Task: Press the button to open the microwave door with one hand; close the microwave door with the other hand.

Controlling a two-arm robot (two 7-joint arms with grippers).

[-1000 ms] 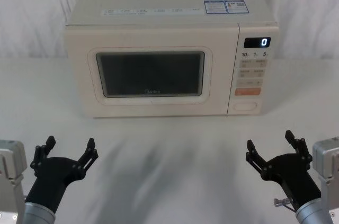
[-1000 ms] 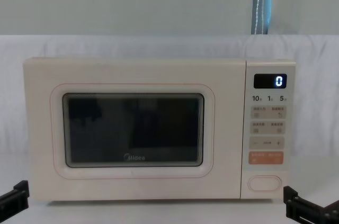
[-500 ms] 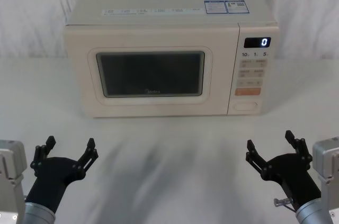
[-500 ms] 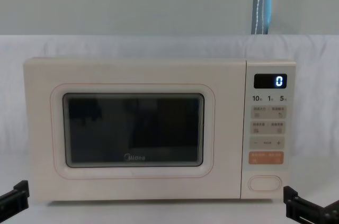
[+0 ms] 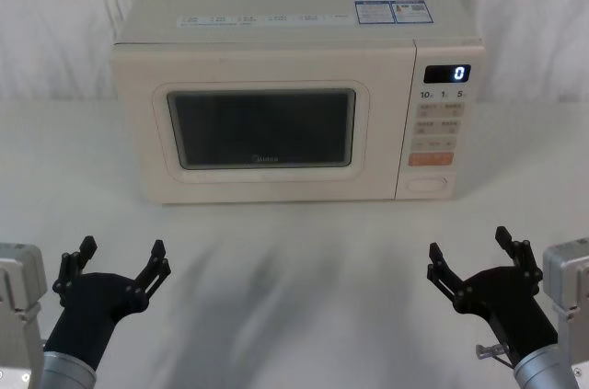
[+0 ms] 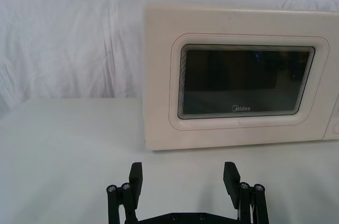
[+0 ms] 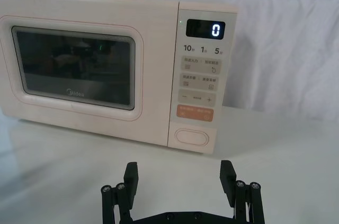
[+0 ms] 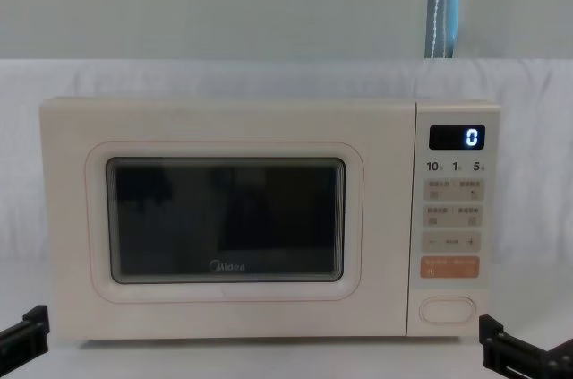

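- Two black pronged grippers hover low over the white table point(image 5: 294, 279), well short of the microwave point(image 5: 299, 99), both with prongs spread wide and nothing between them.
- Left gripper point(image 5: 112, 265) sits at the near left of the table in the head view; its wrist view shows the prongs point(image 6: 136, 176) parted and pointed at the oven's left half.
- Right gripper point(image 5: 477, 256) sits at the near right, its prongs point(image 7: 228, 173) likewise parted, lined up roughly with the control panel point(image 7: 202, 75).
- Cream microwave stands at the back of the table against a white draped backdrop point(image 5: 55, 12); its display point(image 8: 457, 137) reads "0".
- Microwave door point(image 8: 228, 222), with its dark window and "Midea" logo, lies shut, flush with the front.
- Wide cream button point(image 7: 192, 136) sits at the foot of the control panel, just below the orange key point(image 7: 196, 113), untouched and well apart from either gripper.
- Printed labels point(image 5: 393, 11) lie on the oven's top, toward its right.
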